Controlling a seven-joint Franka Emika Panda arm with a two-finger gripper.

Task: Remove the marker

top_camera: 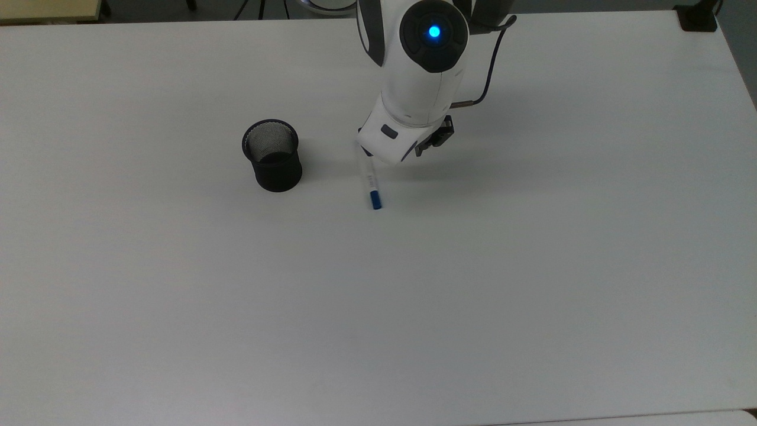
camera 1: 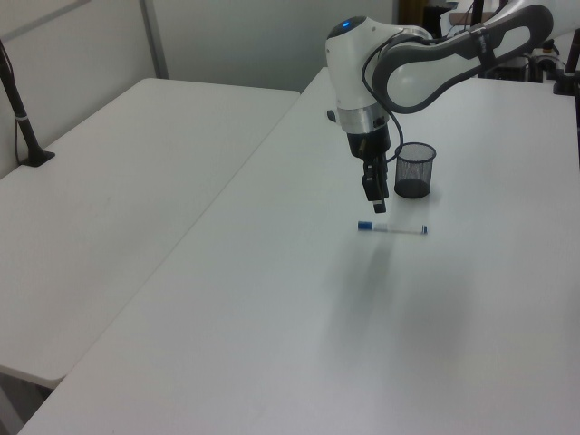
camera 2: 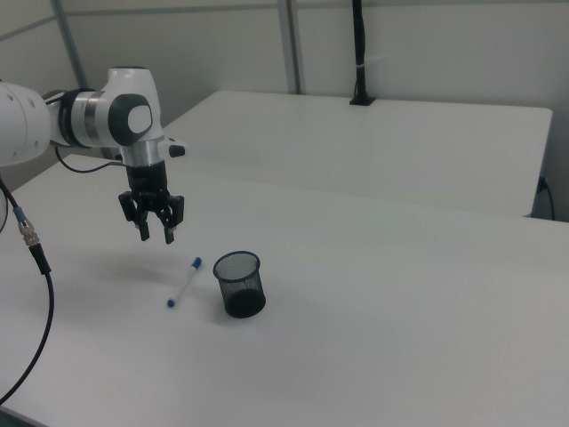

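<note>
White table (top_camera: 532, 266), marker (top_camera: 372, 184) lying flat, parted gripper (camera 2: 156, 235) above

Top view looks down; left and right views face oppositely across the table (top_camera: 532, 296).

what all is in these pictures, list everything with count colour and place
marker: one, white barrel with blue cap and blue end, lying flat on the table, to the top view's right of the cup, apart from it
mesh cup: one, black, upright on the table
table: one, white, bearing the cup and marker
second table: one, white, alongside at the left view's left
pole: one, black, at the far table edge in the right view
arm: one, white and black
pincer: one, black, open, above the table near the marker
</note>
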